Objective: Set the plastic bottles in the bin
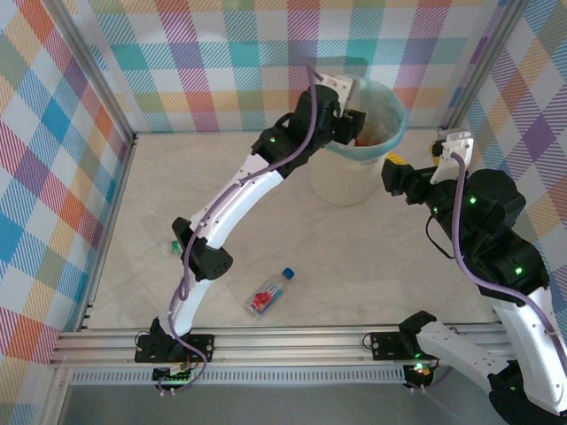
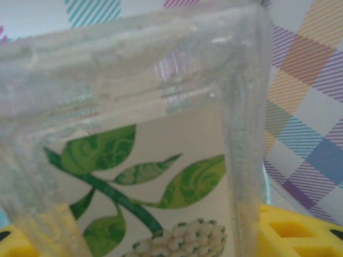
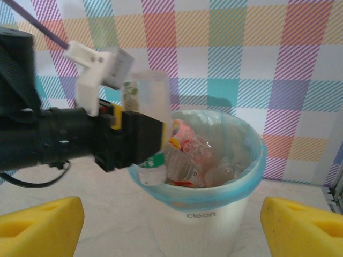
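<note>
Clear bottle (image 3: 150, 93) over bottle-filled bin (image 3: 203, 214), blue-capped bottle (image 1: 268, 295) lying apart

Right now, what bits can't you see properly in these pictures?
- Left wrist view: the held bottle is so close that the frame cuts off its lower part.
- Top view: the left gripper covers part of the bin.
- Right wrist view: the pile in the bin is blurred, too jumbled to count.
- Top view: the label on the table bottle is too small to read.
</note>
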Controlling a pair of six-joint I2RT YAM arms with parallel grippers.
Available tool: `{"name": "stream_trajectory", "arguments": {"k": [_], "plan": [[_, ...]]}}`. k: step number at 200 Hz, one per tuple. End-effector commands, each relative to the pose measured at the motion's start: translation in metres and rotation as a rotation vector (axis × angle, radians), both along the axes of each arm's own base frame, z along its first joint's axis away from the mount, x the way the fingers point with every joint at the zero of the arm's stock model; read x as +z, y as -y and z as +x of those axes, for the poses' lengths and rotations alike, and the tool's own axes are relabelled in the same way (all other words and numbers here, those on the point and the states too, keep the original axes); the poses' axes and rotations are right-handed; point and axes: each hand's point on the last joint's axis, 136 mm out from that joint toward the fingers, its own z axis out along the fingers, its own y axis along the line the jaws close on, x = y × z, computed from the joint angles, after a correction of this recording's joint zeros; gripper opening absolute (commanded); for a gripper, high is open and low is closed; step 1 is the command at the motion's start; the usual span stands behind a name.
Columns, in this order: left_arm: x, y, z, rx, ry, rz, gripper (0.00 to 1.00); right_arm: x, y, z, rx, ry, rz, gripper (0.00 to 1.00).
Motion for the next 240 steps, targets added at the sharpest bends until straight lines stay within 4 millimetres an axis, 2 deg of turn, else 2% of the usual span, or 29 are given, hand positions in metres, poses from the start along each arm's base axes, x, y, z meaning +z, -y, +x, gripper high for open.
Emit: {"name": "stream_trajectory", "arguments": {"k": [1,41,75,95,110,133,177,196,212,240], "plan": [[0.052,0.005,-0.002,-0.006,0.184,-0.059,0.58,-0.002,-0.008,0.000,0.038,-0.016,0.004,0.86],[0.036,0.015,0.011,0.010,0.200,-0.045,0.59,-0.011,-0.013,0.003,0.057,-0.037,0.001,0.85],[0.016,0.023,0.024,0.027,0.218,0.001,0.63,-0.014,-0.015,0.004,0.061,-0.048,0.001,0.85],[0.005,0.024,0.028,0.039,0.203,0.021,0.76,-0.015,-0.015,0.004,0.060,-0.049,-0.001,0.85],[0.005,0.022,0.028,0.048,0.193,0.018,0.86,-0.015,-0.014,0.003,0.059,-0.050,-0.001,0.85],[0.011,0.019,0.026,0.055,0.196,0.003,0.95,-0.013,-0.014,0.003,0.058,-0.046,0.003,0.85],[0.026,0.010,0.018,0.059,0.180,-0.032,0.96,-0.018,-0.017,0.010,0.053,-0.067,0.007,0.86],[0.036,0.001,0.013,0.072,0.166,-0.051,0.93,-0.025,-0.020,0.017,0.042,-0.111,-0.002,0.85],[0.053,-0.010,0.003,0.080,0.162,-0.072,0.92,-0.031,-0.023,0.022,0.042,-0.150,-0.008,0.86],[0.069,-0.036,-0.016,0.101,0.116,-0.075,0.91,-0.037,-0.042,0.028,0.117,-0.196,-0.004,0.86]]}}
